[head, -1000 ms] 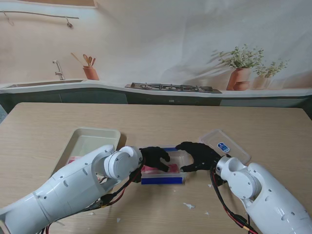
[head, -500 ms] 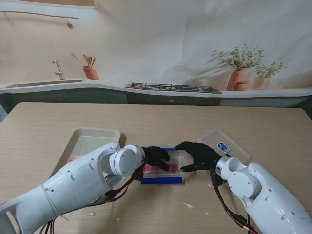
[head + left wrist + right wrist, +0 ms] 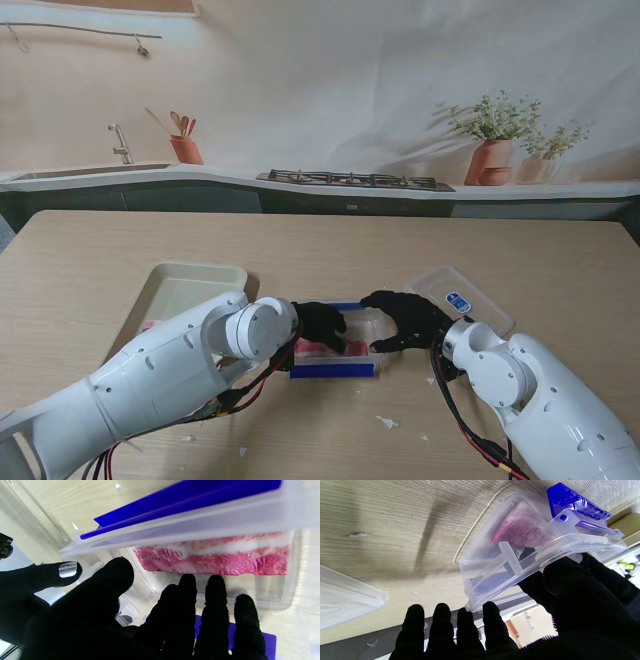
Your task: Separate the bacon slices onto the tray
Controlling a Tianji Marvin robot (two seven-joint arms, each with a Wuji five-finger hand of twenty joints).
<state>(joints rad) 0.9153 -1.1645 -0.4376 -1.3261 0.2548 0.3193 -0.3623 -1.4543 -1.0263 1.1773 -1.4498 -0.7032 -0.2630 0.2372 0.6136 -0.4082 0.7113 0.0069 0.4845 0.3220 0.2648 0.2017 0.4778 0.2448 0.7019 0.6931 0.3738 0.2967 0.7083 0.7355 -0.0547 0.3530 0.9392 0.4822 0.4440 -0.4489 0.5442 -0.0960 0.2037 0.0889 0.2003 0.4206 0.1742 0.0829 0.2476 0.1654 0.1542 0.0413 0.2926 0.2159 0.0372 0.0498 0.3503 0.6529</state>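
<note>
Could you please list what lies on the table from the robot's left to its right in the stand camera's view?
Cream rectangular tray → black-gloved left hand → clear plastic container with blue clips holding the pink bacon → black-gloved right hand → clear plastic lid.

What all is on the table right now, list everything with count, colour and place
Clear plastic container with blue latches: one, table centre, between the hands.
Raw bacon: one block, pink and white, inside the container.
Clear plastic lid: one, blue label, right of the container.
Cream tray: one, left, partly behind the left arm.
White scraps: a few, near edge.
Left hand: black glove, fingers in the container.
Right hand: black glove, gripping the container's right end.
</note>
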